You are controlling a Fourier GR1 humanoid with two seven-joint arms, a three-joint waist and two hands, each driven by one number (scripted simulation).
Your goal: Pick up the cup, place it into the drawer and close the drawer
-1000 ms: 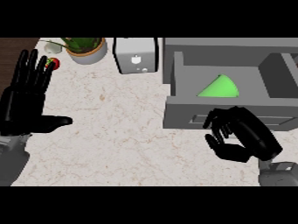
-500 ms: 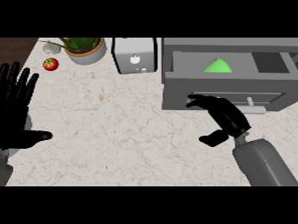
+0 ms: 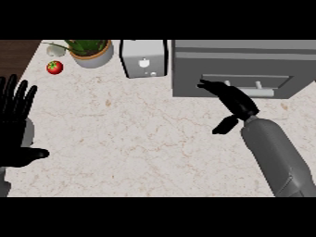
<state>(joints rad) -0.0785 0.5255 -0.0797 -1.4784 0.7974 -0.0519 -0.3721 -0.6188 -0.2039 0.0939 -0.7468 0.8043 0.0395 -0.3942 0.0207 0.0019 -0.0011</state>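
- Your right hand (image 3: 230,98) is stretched out from its grey forearm, fingers fairly straight and holding nothing, with the fingertips (image 3: 205,84) against the front panel of the drawer (image 3: 246,76).
- The thumb of that hand hangs down and away from the panel, over the counter (image 3: 140,134).
- The drawer sits flush in its grey cabinet; you see only the front face and its pale bar handle (image 3: 259,86), just to the right of the fingertips.
- You cannot see the cup anywhere in the head view; nothing green shows, and the drawer's inside is hidden behind the closed front.
- Your left hand (image 3: 8,125) rests at the left edge of the view, palm open, fingers straight and pointing up, thumb out to the right. It touches nothing you can make out.
- At the back of the counter, just left of the cabinet, stands a light grey box with an apple logo.
- Left of the box is a potted plant (image 3: 89,50) in a grey pot with an orange-tan rim.
- A red tomato (image 3: 55,67) lies near the plant, toward the counter's left corner.
- The marbled stretch of counter between your 2 hands carries none of these things.
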